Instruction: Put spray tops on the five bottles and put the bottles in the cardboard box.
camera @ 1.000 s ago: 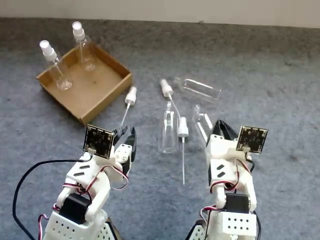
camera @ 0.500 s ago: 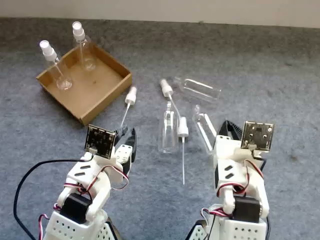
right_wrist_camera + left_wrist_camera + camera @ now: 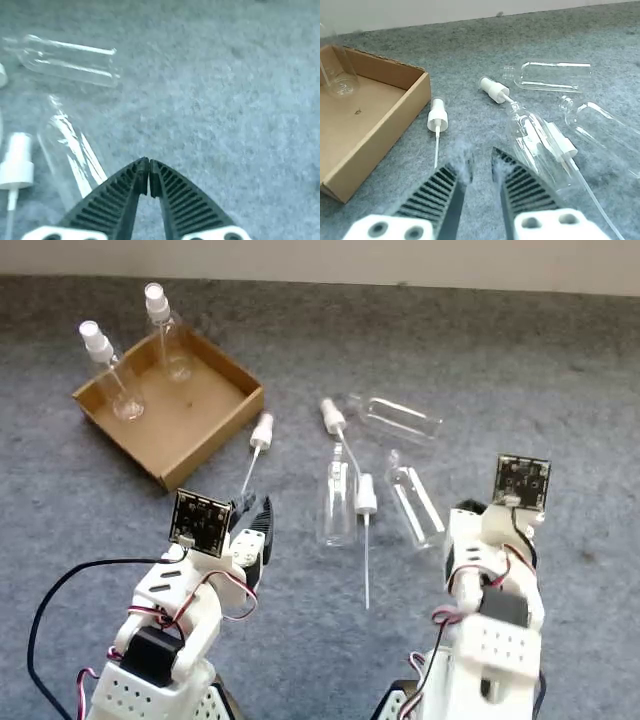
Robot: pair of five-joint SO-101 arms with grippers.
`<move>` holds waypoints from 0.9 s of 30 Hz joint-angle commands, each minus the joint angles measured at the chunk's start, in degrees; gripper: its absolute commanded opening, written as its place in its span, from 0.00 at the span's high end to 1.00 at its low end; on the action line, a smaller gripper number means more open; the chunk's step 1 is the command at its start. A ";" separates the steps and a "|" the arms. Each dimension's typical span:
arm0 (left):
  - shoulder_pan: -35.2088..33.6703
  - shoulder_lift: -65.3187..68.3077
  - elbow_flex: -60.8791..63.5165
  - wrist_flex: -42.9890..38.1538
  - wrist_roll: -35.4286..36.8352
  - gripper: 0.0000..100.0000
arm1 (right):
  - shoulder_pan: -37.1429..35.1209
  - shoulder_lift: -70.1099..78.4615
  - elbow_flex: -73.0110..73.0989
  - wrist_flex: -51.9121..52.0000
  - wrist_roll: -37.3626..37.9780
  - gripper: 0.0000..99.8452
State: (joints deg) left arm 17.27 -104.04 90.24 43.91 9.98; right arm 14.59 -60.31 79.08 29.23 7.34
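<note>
Bottle [image 3: 67, 145] is seen just beside the closed, empty right end effector [image 3: 149, 176], which is drawn back versus earlier. Left end effector [image 3: 481, 167] is held slightly open.

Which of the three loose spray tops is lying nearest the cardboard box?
The spray top lying alone just off the cardboard box's outer wall. The other two tops lie farther away, beside the middle bottle.

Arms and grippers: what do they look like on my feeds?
The left arm and right arm are white plastic with black servo blocks and thin red, white and black wires. The left gripper and right gripper have black ribbed fingers. A thick black cable loops beside the left arm.
</note>
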 commanded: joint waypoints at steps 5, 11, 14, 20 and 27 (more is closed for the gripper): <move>0.40 0.04 -4.18 0.88 -0.97 0.98 | 5.67 17.27 -0.92 -16.57 0.26 0.99; 0.40 0.13 -13.05 10.64 -10.55 0.98 | 6.37 15.16 -0.13 -23.43 -5.80 0.99; -0.57 0.22 -20.09 17.41 -13.89 0.98 | 6.37 13.41 3.56 -26.68 -6.42 0.99; -5.93 0.31 -25.89 20.22 -18.64 0.98 | 5.85 7.52 10.42 -33.27 -6.86 0.99; -9.27 9.54 -29.67 19.87 -23.03 0.98 | 3.82 2.15 16.04 -33.36 -6.59 0.99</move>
State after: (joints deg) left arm 9.36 -102.37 67.56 63.96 -11.38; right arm 20.13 -55.30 94.46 -2.51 0.92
